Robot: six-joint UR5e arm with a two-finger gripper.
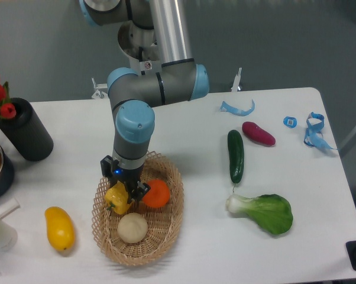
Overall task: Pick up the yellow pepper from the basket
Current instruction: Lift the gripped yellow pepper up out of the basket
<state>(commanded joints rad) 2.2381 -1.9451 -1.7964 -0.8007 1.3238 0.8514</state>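
The pepper (119, 197) sits in the left part of the basket (166, 236), left of an orange (157, 193) and far of a pale round fruit (132, 228). The hand (126, 190) reaches down with its fingers clamped on the pepper.

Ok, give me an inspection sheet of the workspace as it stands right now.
Surface: white table, no spills seen.
Job's things: yellow pepper in the basket, beside an orange and a pale round item.
Clutter: mango, cucumber, bok choy, purple vegetable, blue clips, black vase.
Grippers: pincer down in the basket at the pepper; grip cannot be confirmed.
Cables: nothing seen.
Surroundings: grey wall.
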